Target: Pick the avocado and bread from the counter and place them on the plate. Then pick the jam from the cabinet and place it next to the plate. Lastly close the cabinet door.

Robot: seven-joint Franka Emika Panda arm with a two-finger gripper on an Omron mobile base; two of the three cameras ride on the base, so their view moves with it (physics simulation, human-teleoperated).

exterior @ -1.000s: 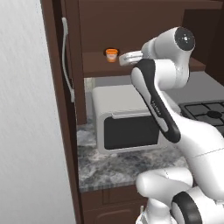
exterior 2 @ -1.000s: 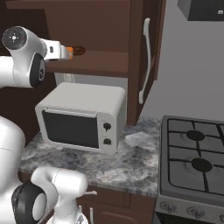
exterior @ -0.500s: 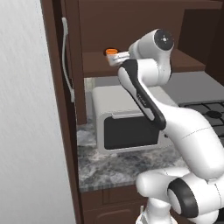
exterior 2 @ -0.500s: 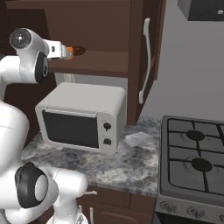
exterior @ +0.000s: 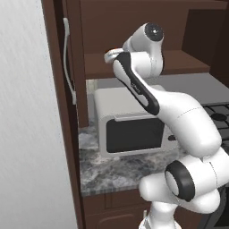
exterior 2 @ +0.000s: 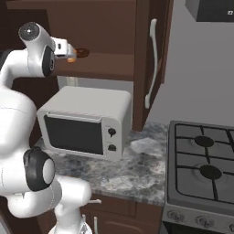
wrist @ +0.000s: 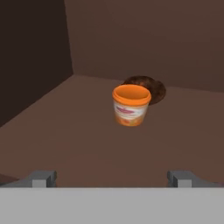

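You face the cabinet [exterior 2: 105, 27], its inner shelf [wrist: 87, 144] open to view, with one cabinet door [exterior 2: 153, 64] swung out at the right of the right base view and the other [exterior: 67, 67] at the left of the left base view, each bearing a long silver bar handle [exterior 2: 151, 64]. Below it, a white microwave [exterior 2: 87, 125] stands on the marbled counter [exterior 2: 132, 169], beside a gas stove [exterior 2: 205, 169]. The arm reaches up to shelf level. The gripper [wrist: 111, 177] has its jaws spread wide, holding nothing. Ahead of it, well apart, the jam [wrist: 130, 105] stands upright on the shelf (orange lid uppermost). Just behind the jam lies what appears to be a dark brown round lump [wrist: 151, 87], partly hidden.
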